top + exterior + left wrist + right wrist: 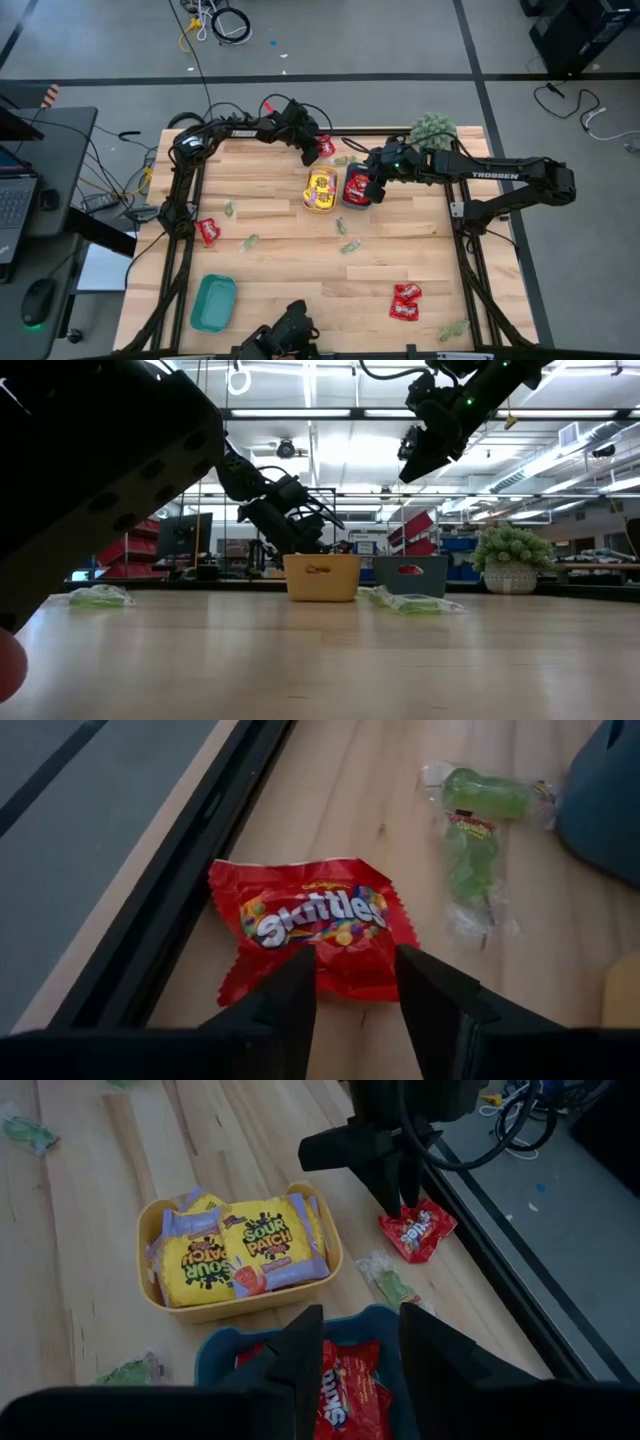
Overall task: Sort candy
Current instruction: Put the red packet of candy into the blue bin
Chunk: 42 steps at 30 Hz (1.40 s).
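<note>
While much of the candy lies loose on the table, your sorting is partly done, judged against the yellow tray at the middle.

Well left of and nearer than that tray, the teal tray looks empty, so the green pieces have not been gathered. A red packet lies left of the yellow tray, with green pieces nearby.

Your left gripper is at the far edge, just beyond the yellow tray, fingers spread and straddling a red Skittles packet without closing on it. I judge this to be the pick in hand. Two green sweets lie just beside that packet.

Inside the yellow tray are yellow Sour Patch packets, so that colour looks finished. Just to its right, the blue tray holds red packets.

Your right gripper hovers above the blue tray, fingers spread, holding nothing.

Right of and nearer than the yellow tray, another red pair and a green cluster wait. More green pieces sit just nearer than the yellow tray.
</note>
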{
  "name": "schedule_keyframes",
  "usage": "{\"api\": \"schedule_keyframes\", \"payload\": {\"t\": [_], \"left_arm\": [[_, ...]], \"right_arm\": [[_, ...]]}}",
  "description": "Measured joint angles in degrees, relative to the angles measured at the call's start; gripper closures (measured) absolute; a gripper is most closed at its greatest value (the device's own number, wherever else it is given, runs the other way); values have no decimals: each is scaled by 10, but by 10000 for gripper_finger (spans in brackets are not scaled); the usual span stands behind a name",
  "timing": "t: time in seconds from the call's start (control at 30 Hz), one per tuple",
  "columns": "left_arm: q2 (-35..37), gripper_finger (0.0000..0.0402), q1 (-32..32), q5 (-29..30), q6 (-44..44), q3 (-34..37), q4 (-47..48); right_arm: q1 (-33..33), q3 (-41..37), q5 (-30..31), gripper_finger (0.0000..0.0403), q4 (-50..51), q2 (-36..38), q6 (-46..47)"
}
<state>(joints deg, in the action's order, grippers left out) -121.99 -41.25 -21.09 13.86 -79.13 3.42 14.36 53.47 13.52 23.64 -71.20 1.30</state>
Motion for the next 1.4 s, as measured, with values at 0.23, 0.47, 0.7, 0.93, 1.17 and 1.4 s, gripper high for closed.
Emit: {"api": "schedule_keyframes", "payload": {"t": [0.23,0.47,0.7,0.93,1.17,1.4], "left_arm": [[0,269,0,13,10,0,5],[0,269,-15,11,25,-14,41],[0,252,-14,-11,41,-13,39],[0,184,-15,10,42,-13,23],[-7,173,-8,24,50,-13,14],[-7,198,-6,24,55,-13,16]], "right_arm": [[6,0,0,286,0,0,0],[7,0,0,284,0,0,0],[7,0,0,285,0,0,-1],[8,0,0,284,0,0,-4],[9,0,0,286,0,0,-4],[12,0,0,286,0,0,-11]]}}
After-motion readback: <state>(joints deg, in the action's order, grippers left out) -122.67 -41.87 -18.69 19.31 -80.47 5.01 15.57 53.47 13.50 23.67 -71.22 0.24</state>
